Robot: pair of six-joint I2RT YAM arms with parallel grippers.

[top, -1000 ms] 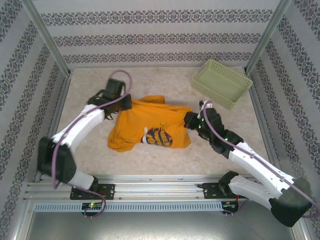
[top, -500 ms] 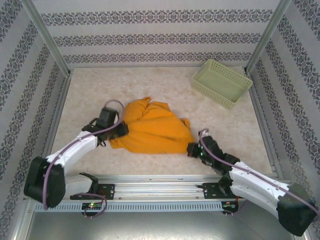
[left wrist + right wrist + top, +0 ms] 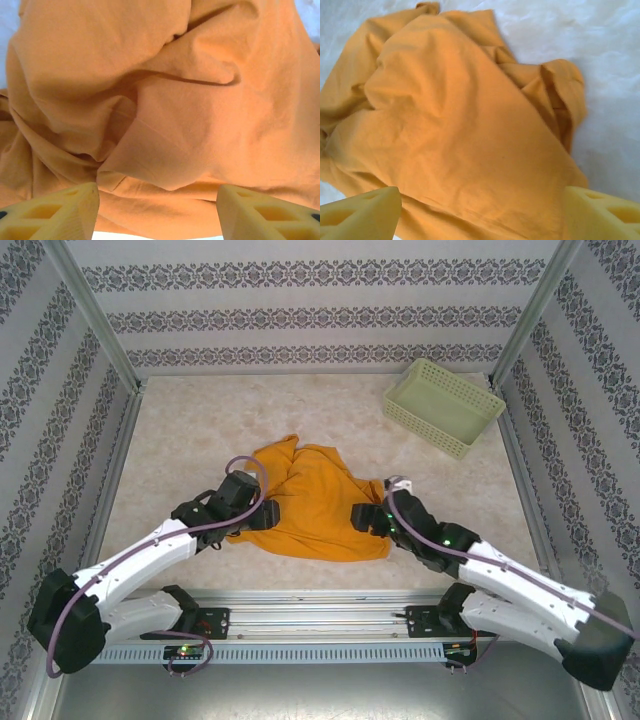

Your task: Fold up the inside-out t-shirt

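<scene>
Here's the soft orange-yellow cotton t-shirt (image 3: 318, 502), bunched in a rumpled heap in the middle of the pale speckled table (image 3: 180, 430), plain side up with no print showing. It sits squarely between the two arms. The left gripper (image 3: 268, 516) is at the heap's left edge and points inward; the right gripper (image 3: 358, 518) faces it from the right edge. Neither arm is clearly nearer, since each is right at its own side of the cloth. On the left wrist camera the yellow fingers (image 3: 60, 212) stand wide apart with creased fabric and a hemmed flap lying just ahead of them and nothing pinched. The right wrist camera shows the same: fingers (image 3: 360, 212) splayed, the shirt stretching away in front. Whether any pad is actually brushing the cloth is hard to say from overhead. The heap runs longest from far-left to near-right, so any spreading pull would go crosswise to that. The pale green plastic lattice basket (image 3: 443, 405) sits well apart in the far right corner.
</scene>
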